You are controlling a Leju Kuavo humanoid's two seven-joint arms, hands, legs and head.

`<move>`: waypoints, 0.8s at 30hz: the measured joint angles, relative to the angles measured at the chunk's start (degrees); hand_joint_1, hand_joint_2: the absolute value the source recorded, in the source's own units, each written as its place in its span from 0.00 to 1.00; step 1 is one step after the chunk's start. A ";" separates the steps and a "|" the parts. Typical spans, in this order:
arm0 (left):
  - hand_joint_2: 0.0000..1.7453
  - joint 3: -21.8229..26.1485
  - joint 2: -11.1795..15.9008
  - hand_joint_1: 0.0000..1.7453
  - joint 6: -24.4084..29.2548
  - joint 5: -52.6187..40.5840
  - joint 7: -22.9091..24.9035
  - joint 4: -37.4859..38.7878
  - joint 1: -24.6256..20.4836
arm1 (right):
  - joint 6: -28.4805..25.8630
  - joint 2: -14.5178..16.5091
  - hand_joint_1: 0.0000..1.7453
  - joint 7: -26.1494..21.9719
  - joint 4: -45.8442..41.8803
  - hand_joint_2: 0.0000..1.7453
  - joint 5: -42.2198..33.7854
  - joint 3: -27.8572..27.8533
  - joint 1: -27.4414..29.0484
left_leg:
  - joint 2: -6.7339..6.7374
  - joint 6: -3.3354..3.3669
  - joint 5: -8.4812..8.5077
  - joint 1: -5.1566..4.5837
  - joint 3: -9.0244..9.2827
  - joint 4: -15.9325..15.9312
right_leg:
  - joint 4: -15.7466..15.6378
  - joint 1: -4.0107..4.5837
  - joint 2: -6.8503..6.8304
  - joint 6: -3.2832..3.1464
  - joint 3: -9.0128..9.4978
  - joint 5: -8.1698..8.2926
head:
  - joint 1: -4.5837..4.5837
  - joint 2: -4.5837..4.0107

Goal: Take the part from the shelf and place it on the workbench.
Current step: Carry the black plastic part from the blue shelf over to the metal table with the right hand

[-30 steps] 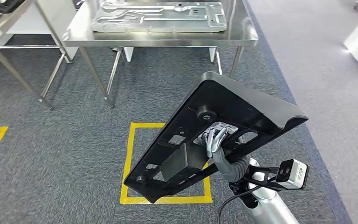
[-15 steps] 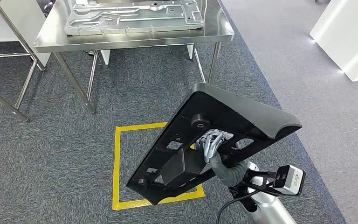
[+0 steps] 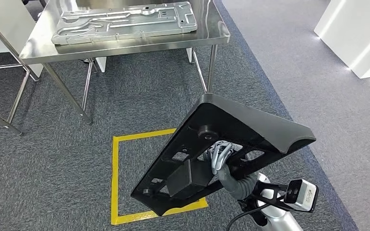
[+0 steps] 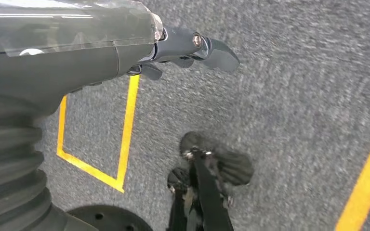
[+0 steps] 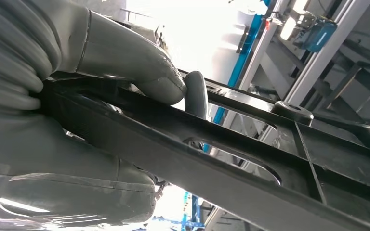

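Observation:
My right hand [image 3: 220, 156] grips a large black plastic part [image 3: 243, 127], a flat ribbed panel with cut-outs, tilted up in front of me low in the head view. In the right wrist view the thumb [image 5: 125, 57] presses on a rib of the part [image 5: 231, 163]. The steel workbench [image 3: 125, 48] stands ahead at the upper left, across a stretch of carpet. My left hand [image 4: 183, 45] hangs over the carpet and holds nothing, its dark fingers loosely apart.
A silver cast metal plate [image 3: 125, 21] covers much of the workbench top. A yellow taped square [image 3: 114, 178] marks the grey carpet between me and the bench. A second steel table's legs [image 3: 14, 103] stand at far left, a white cabinet [image 3: 356, 38] at the right.
The whole view has shifted: the workbench and yellow square sit further left in the picture, so the camera moved. The black part stays in my right hand at the same tilt.

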 joint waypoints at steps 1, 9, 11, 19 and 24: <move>1.00 -0.01 0.05 0.00 0.00 0.01 0.01 0.00 -0.02 | 0.00 0.00 1.00 0.00 -0.04 1.00 0.00 0.00 0.01 | -0.11 0.40 1.94 -0.19 1.74 -4.03 | 0.01 0.09 0.12 0.18 0.47 -0.42 | 0.00 0.00; 1.00 0.00 0.19 0.00 0.10 0.09 0.02 0.00 -0.17 | -0.27 0.00 1.00 0.10 -0.09 1.00 1.37 -0.05 0.17 | -0.54 2.53 2.70 -0.47 5.70 -11.04 | 3.11 -0.09 -0.11 2.25 -0.12 -2.23 | -0.01 0.00; 1.00 -0.01 0.19 0.00 0.11 0.10 0.02 0.00 -0.22 | -0.64 0.00 1.00 0.15 -0.08 1.00 2.22 -0.07 0.22 | -0.75 2.80 2.47 -0.46 6.19 -11.30 | 9.51 -0.26 -0.33 2.72 -3.79 -5.21 | 0.00 0.00; 1.00 0.00 0.16 0.00 0.09 0.18 0.02 0.00 -0.27 | -1.77 -0.02 1.00 0.17 0.09 1.00 4.42 -0.09 0.93 | -3.99 1.51 0.69 -0.17 7.87 -11.06 | 1.70 -1.23 1.82 2.86 -4.91 2.76 | 0.00 0.00; 1.00 -0.01 0.17 0.00 0.01 0.10 -0.06 -0.01 -0.19 | -2.05 -0.11 1.00 0.15 0.21 1.00 5.36 -0.15 1.08 | -3.43 -0.05 -0.42 0.00 6.87 -8.19 | 0.39 -0.85 0.43 0.51 -3.34 2.29 | -0.02 0.00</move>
